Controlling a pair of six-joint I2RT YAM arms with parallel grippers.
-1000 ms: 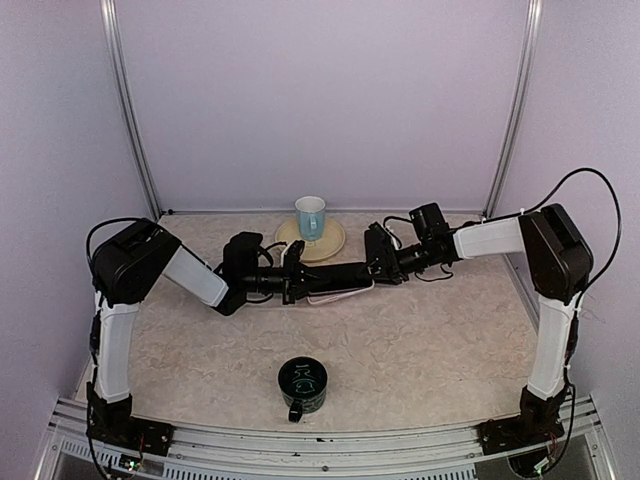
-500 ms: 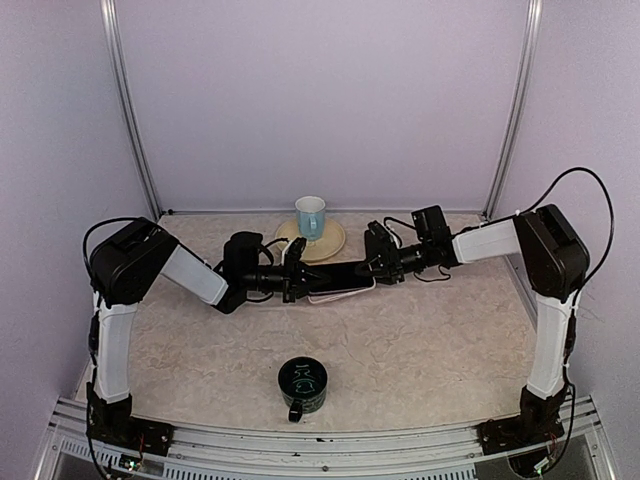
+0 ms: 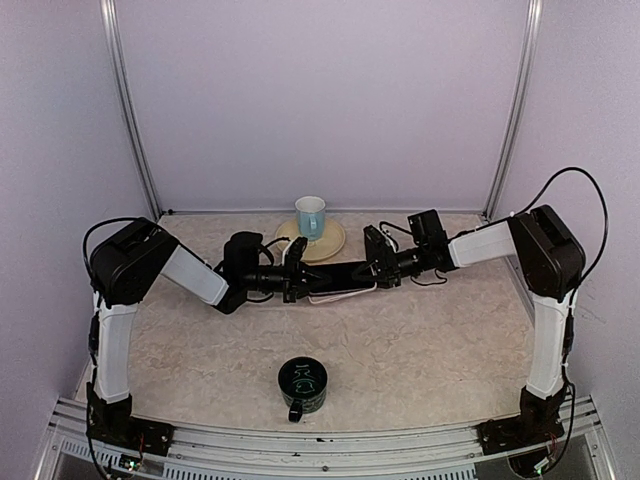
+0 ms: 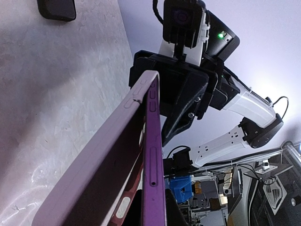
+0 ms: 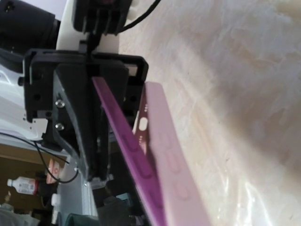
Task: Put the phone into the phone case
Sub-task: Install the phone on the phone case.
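The purple phone [image 3: 335, 275] hangs above the table between my two grippers. My left gripper [image 3: 293, 277] is shut on its left end; in the left wrist view its fingers clamp the phone's purple edge [image 4: 153, 160]. The pale pink phone case [image 4: 101, 160] lies against the phone's underside. It meets the phone at the right end and gapes away from it at the left end. My right gripper [image 3: 377, 266] is closing on that joined end. In the right wrist view the phone [image 5: 124, 141] and case [image 5: 174, 160] converge toward my own jaws, which are mostly hidden.
A dark green mug [image 3: 302, 384] stands near the front middle. A pale blue cup [image 3: 310, 214] sits on a yellow plate [image 3: 331, 244] at the back, just behind the held phone.
My right gripper has shifted slightly left toward the left gripper, pressing the case end along the phone. The left gripper has barely moved.
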